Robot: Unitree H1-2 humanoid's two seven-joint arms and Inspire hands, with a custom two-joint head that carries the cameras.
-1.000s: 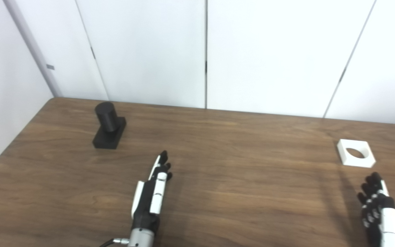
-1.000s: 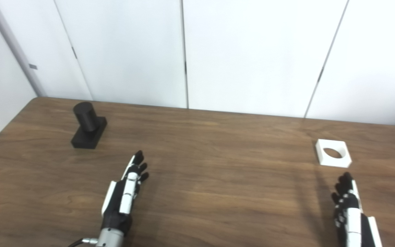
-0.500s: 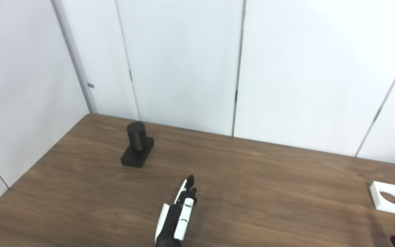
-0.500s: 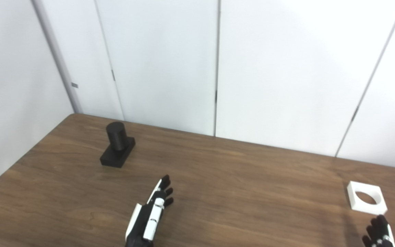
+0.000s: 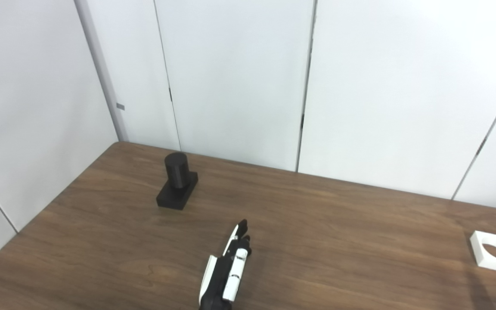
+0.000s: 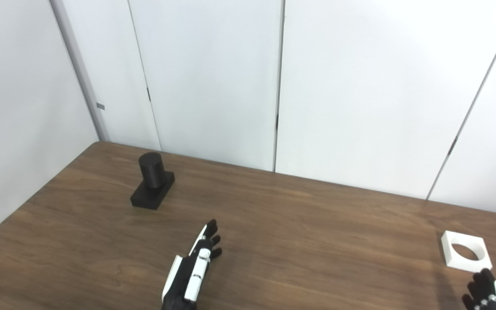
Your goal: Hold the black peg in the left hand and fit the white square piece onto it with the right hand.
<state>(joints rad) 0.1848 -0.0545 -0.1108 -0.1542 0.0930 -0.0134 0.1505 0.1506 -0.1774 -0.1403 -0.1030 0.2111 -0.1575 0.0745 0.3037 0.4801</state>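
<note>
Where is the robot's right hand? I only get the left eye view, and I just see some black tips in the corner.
Observer: The right eye view shows more of the right hand. Its fingers are spread and hold nothing.
Operator: Is the white square whole? Mine runs off the side.
Observer: Yes. Here all four corners of the white square piece show, and it lies flat on the table with its round hole facing up.
Operator: Is the hand touching it?
Observer: I cannot tell. Here the fingertips reach just to the piece's near right corner, and none goes into the hole.
</note>
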